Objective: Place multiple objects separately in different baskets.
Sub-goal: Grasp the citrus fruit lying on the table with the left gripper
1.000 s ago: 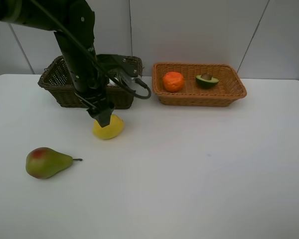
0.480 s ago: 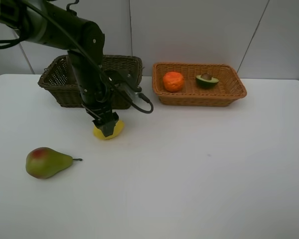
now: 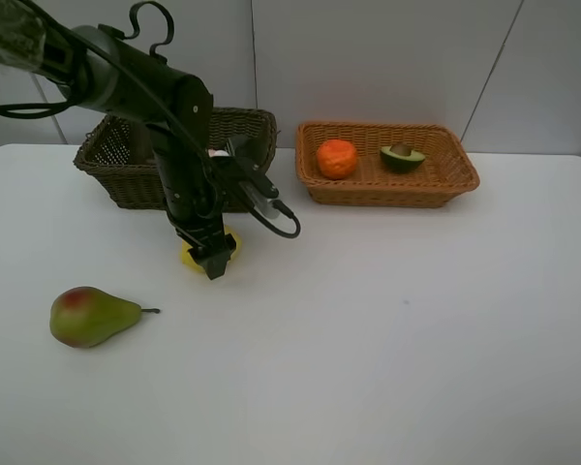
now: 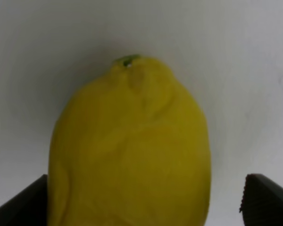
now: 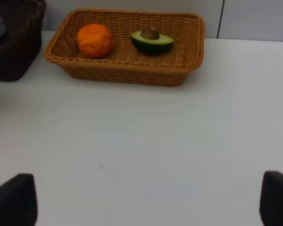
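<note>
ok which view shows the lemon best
The left wrist view: the lemon fills the frame, with its green stem end visible. In the exterior high view the left gripper covers most of it, leaving only yellow slivers. The right wrist view does not show it.

A big white table (image 3: 387, 368) fills most of the view. Behind the table stands a pale grey wall (image 3: 368, 58). Thin dark lines (image 3: 253, 53) run down the wall toward the table.

woven wicker baskets (image 3: 387, 165), matt table (image 3: 387, 339)
</note>
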